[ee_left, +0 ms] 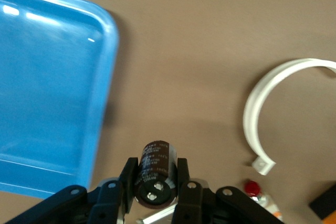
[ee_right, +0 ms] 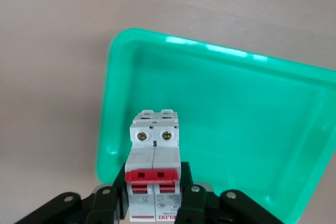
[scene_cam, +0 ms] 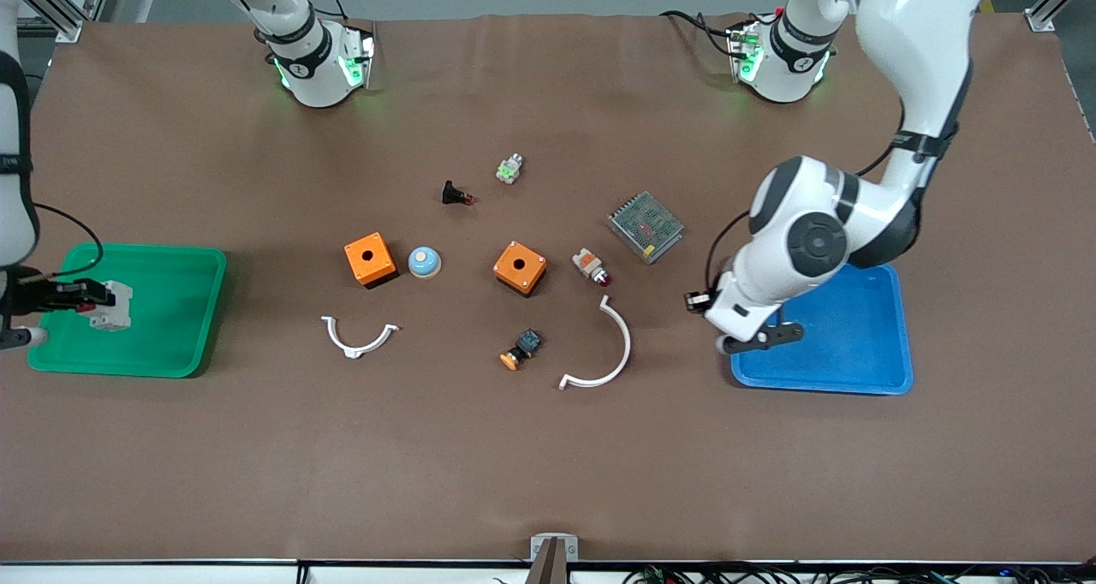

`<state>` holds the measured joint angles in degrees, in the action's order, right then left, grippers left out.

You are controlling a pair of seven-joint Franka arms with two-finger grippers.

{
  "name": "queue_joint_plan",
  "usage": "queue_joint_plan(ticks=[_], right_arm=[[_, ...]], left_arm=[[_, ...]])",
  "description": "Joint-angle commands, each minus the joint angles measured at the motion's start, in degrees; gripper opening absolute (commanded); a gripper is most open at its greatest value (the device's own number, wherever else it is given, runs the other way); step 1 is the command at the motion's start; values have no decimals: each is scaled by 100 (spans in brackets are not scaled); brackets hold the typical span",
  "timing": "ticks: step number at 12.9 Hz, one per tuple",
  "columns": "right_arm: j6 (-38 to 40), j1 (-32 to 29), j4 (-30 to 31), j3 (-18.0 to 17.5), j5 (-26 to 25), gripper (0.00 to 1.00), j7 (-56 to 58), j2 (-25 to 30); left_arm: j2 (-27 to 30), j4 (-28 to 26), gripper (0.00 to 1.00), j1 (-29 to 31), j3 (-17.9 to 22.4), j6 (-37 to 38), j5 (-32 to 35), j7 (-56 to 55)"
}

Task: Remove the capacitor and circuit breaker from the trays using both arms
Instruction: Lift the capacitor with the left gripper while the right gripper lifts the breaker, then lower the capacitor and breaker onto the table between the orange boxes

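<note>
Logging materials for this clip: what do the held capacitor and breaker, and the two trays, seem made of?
Capacitor: dark glossy printed sleeve, likely film; end face has two metal terminals. Breaker: matte light-grey moulded plastic, red plastic levers, metal screws. Green tray and blue tray: glossy plastic, showing highlights.

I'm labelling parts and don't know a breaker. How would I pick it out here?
Find the green tray at the right arm's end of the table. Over it, the right gripper clamps the breaker: a light-grey block with a red lever bar and two screws.
</note>
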<state>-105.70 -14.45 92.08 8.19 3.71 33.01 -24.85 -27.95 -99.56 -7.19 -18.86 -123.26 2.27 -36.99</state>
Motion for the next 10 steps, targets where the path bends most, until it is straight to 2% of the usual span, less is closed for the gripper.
queue_joint_plan(ticks=[1,2,4,8,10], right_arm=[[635,555,232,16,-282,18,-889,638],[908,810,258,7,-310,18,-1302,805],[1147,1380,381,-10,-301,18,-2066,1043],[1113,2786,460,-10,-266,19,-3981,1106],[929,3534,618,-19,-231,19,-5133,1062]], left_arm=[[-315,340,0,-237,5,109,80,-325],[-447,375,0,-439,14,109,106,-561],[-824,813,0,-756,22,83,107,-974],[-1449,1622,0,-1284,75,-83,107,-1434],[-1599,1641,0,-1355,101,-556,107,-1434]])
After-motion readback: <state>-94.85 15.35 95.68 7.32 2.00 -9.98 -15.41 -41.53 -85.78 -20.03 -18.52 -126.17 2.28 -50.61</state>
